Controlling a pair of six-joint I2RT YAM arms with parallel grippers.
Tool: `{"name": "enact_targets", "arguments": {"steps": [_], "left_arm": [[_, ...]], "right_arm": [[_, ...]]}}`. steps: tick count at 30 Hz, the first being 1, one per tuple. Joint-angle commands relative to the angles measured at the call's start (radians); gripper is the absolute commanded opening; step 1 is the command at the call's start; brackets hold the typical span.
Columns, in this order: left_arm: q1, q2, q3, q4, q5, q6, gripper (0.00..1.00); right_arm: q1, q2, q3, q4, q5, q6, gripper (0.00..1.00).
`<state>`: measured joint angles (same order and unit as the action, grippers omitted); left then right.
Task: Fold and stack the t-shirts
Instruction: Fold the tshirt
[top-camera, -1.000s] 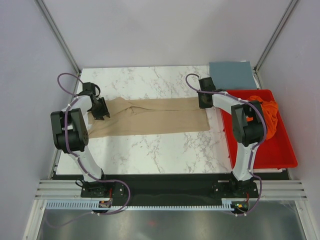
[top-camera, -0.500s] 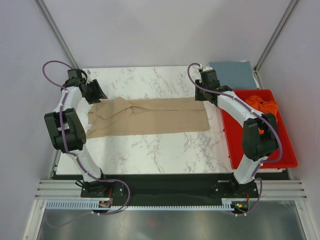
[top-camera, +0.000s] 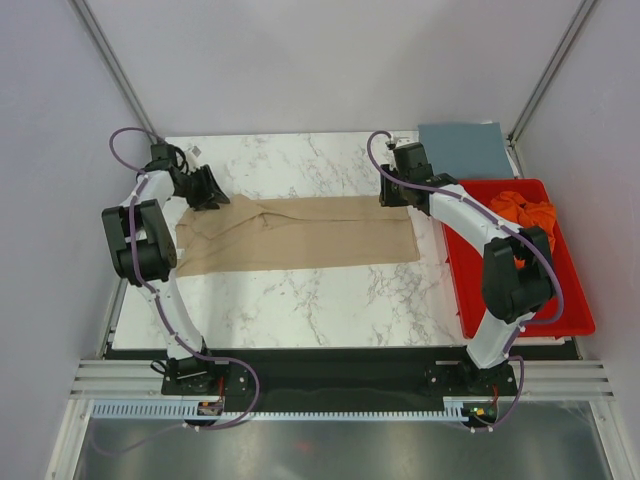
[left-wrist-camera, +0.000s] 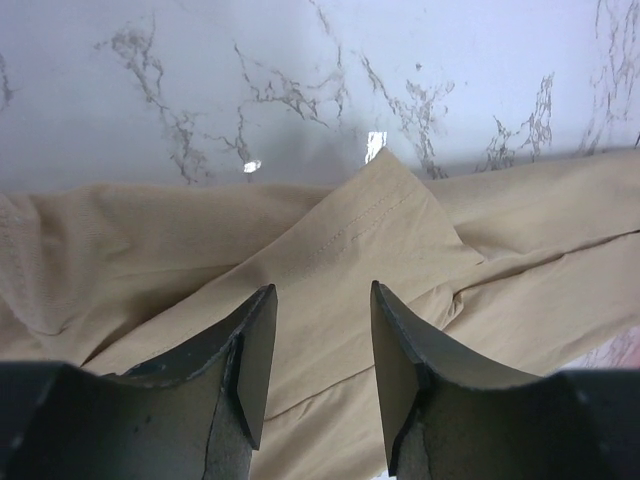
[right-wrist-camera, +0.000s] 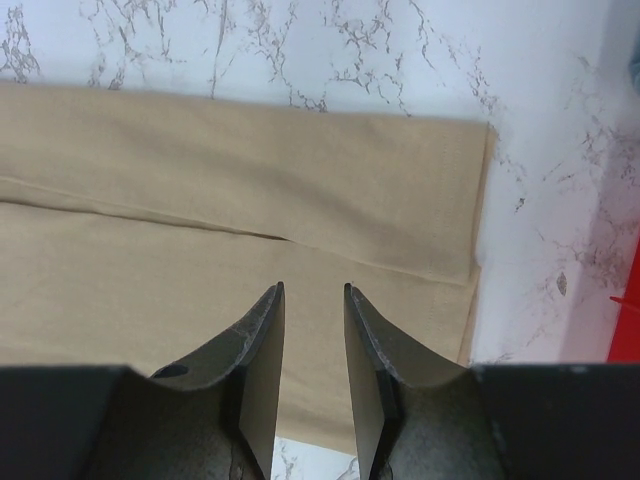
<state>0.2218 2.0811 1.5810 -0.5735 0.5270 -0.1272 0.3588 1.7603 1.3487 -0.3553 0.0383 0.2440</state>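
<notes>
Fingers (left-wrist-camera: 250, 350) of the left hand (left-wrist-camera: 322, 292) stand apart with nothing between them, so we count it released. It hangs over the tan t-shirt (left-wrist-camera: 380, 235), above a folded flap near the cloth's far edge. From above we find the left hand (top-camera: 208, 188) at the shirt's far left corner.

The right hand (right-wrist-camera: 312, 292) is likewise released, its fingers a narrow gap apart and empty. It is over the tan cloth, close to the hemmed right end. From above we find the right hand (top-camera: 392, 193) at the far right corner.

The tan t-shirt (top-camera: 300, 235) lies folded lengthwise in a long band across the marble desk (top-camera: 300, 295). To its right we see the red tray (top-camera: 520, 325) holding the crumpled orange t-shirt (top-camera: 528, 212). The blue-grey t-shirt (top-camera: 462, 148) lies flat at the desk's far right corner, behind the tray.
</notes>
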Motion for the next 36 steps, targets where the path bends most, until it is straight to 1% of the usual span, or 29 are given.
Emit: {"name": "enact_targets", "arguments": {"steps": [1, 5, 9, 13, 19, 25, 30, 33, 36], "left_arm": [[-0.016, -0.032, 0.017, 0.001, 0.031, 0.064, 0.49], [-0.022, -0.032, 0.004, 0.004, 0.042, 0.066, 0.48], [-0.032, -0.007, 0.020, 0.012, -0.008, 0.095, 0.49], [-0.033, 0.039, 0.124, 0.018, -0.045, 0.110, 0.49], [-0.058, 0.069, 0.186, 0.024, -0.088, 0.126, 0.51], [-0.076, 0.115, 0.182, 0.023, -0.070, 0.166, 0.51], [-0.096, 0.134, 0.174, 0.021, -0.042, 0.175, 0.49], [-0.107, 0.122, 0.172, 0.023, -0.042, 0.179, 0.45], [-0.122, 0.085, 0.171, 0.024, -0.059, 0.184, 0.45]], "right_arm": [[0.003, -0.007, 0.018, 0.019, -0.015, 0.009, 0.38], [0.002, 0.001, 0.009, 0.021, -0.018, 0.006, 0.38], [0.002, -0.004, -0.003, 0.021, -0.026, 0.000, 0.38], [0.003, -0.025, -0.023, 0.019, -0.031, -0.011, 0.38], [0.003, -0.038, -0.031, 0.022, -0.035, -0.018, 0.39], [0.002, -0.012, -0.011, 0.021, -0.035, -0.018, 0.39], [0.003, -0.002, -0.005, 0.024, -0.037, -0.022, 0.39], [0.003, -0.001, -0.003, 0.026, -0.037, -0.025, 0.39], [0.003, 0.004, -0.005, 0.027, -0.035, -0.025, 0.39]]}}
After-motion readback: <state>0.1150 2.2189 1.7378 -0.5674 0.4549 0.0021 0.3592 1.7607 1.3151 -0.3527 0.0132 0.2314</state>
